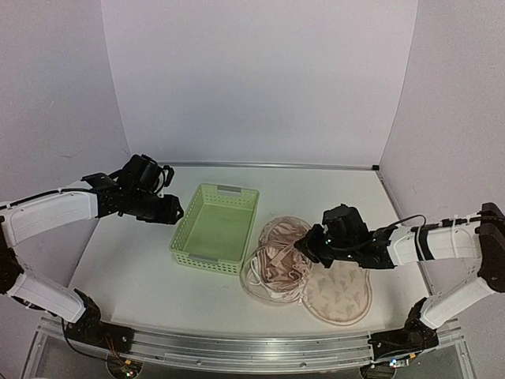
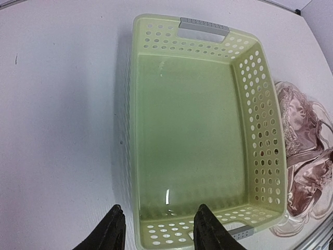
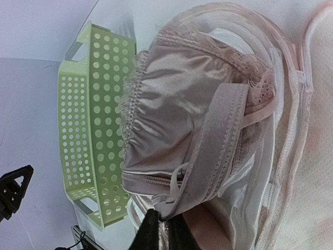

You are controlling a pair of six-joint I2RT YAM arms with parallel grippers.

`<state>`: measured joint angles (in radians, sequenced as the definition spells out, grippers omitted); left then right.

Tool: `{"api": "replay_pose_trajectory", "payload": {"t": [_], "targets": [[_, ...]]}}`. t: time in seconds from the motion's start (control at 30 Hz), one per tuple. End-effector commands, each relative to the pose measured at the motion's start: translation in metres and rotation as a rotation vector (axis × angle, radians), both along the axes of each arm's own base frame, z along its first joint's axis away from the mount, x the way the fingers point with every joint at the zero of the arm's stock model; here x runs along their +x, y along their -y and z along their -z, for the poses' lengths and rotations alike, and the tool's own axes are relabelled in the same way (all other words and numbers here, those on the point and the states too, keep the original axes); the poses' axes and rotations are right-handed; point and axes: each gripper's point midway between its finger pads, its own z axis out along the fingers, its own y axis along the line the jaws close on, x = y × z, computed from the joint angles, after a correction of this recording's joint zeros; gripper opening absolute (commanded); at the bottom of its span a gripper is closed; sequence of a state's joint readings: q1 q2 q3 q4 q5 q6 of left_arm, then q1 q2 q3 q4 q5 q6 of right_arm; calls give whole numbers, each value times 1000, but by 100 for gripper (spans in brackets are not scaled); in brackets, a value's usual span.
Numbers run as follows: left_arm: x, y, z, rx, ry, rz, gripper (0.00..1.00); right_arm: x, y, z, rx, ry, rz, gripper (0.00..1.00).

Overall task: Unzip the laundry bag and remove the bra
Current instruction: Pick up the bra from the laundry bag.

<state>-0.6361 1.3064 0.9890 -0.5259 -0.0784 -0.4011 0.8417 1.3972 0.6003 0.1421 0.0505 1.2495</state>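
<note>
- Satin of the bra (image 3: 171, 120) is smooth, shiny and dusty pink. It is gathered in small folds at one side, with a lace edge and a wide ribbed band across it.
- We see the laundry bag (image 1: 339, 294) unzipped and spread flat on the white desk (image 1: 126, 268), just right of the basket. It has two round lobes of beige-pink padded cloth with small reddish motifs, and the lining around the bra looks pale and mesh-like.
- The bra lies on the lobe nearer the basket, and its thin straps curl over the rim of the bag.
- The basket (image 1: 215, 229) is of light green hard plastic and rectangular. Its walls are pierced with round holes, and each short end has a grey handle.
- The right arm (image 1: 426, 241) reaches in low from the right, with the wrist turned toward the bra. The right jaws are pressed almost together on a strap or edge of the bra.
- The left arm (image 1: 55, 213) is held above the left part of the desk. The left jaws stand apart, hold nothing and point toward the basket.
</note>
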Motion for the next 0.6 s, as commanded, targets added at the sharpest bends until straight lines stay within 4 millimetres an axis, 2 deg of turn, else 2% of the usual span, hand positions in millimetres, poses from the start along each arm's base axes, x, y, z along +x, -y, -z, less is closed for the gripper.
{"api": "replay_pose_trajectory", "payload": {"t": [0.0,0.07,0.17,0.3,0.57], "targets": [[3,5,-24,-48,49,1,45,2,-2,5,5,0,-1,20],[3,5,-24,-48,49,1,45,0,-2,8,3,-9,-5,29],[3,6,-22,-47,42,3,45,-1,-1,11,0,-17,-8,36],[3,6,-21,-49,39,5,45,-3,-1,15,-1,-33,-12,50],[2,6,-20,-47,39,4,45,-4,-13,19,21,-64,-39,63]]}}
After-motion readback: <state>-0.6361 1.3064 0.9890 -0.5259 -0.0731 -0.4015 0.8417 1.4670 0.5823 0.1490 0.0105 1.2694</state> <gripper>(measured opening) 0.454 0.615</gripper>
